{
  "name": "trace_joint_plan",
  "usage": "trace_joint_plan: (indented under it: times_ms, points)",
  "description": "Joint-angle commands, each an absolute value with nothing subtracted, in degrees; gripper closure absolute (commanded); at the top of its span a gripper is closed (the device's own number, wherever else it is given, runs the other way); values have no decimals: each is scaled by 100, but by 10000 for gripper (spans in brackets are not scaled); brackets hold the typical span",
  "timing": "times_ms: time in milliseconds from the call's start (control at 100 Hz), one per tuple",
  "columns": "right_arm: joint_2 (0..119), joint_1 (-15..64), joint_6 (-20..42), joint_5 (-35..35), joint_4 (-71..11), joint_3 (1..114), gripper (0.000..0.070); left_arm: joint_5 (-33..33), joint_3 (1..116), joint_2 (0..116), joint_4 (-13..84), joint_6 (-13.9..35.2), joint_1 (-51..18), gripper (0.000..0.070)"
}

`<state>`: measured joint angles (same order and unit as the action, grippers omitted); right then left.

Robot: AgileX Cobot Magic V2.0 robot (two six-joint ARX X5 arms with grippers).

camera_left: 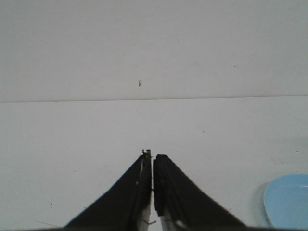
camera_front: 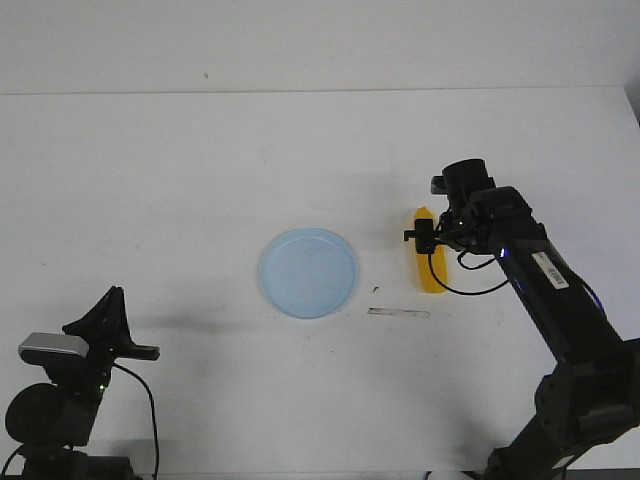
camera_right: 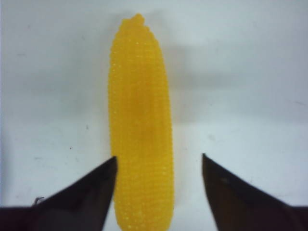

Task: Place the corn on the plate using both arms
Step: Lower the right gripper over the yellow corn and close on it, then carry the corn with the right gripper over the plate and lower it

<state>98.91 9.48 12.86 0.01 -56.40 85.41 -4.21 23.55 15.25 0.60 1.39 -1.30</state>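
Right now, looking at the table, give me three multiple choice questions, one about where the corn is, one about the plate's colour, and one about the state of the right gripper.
1. Where does the corn lie?
A. On the plate
B. On the table, on the robot's right of the plate
C. In the left gripper

2. What colour is the plate?
A. Pale blue
B. Red
C. Green

3. How does the right gripper stand?
A. Shut on the corn
B. Open, its fingers on either side of the corn
C. Open over the plate

Answers:
1. B: in the front view the cob rests on the white table, apart from the plate's rim.
2. A: the round dish is light blue in the front view, and its edge shows the same in the left wrist view.
3. B: the right wrist view shows a gap between the cob and one finger.
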Motion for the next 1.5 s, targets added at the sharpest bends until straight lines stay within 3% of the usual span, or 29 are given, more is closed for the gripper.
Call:
trace_joint_plan:
  times_ms: [0, 570, 640, 720, 790, 1220, 1490]
  points:
    - [10103, 1035, 1367, 1, -5649, 8678, 221, -401, 2403, 1520, -8, 86, -141, 699]
    - [10923, 1192, 1302, 10, -5518, 8676, 227, -403, 2403, 1518, -8, 86, -141, 699]
    - [10923, 1192, 1302, 5, -5424, 8676, 263, -401, 2403, 1520, -8, 84, -141, 699]
    - [10923, 1192, 1302, 8, -5408, 8676, 383, -403, 2403, 1518, -8, 84, -141, 699]
    - [10923, 1190, 1302, 8, -5408, 8676, 429, -401, 2403, 1518, -8, 84, -141, 699]
    - [10667, 1236, 1297, 5, -5419, 8766, 429, -403, 2403, 1518, -8, 84, -141, 699]
    - [10416, 1992, 908, -5, -5260, 9043, 429, -401, 2403, 1518, -8, 84, -141, 699]
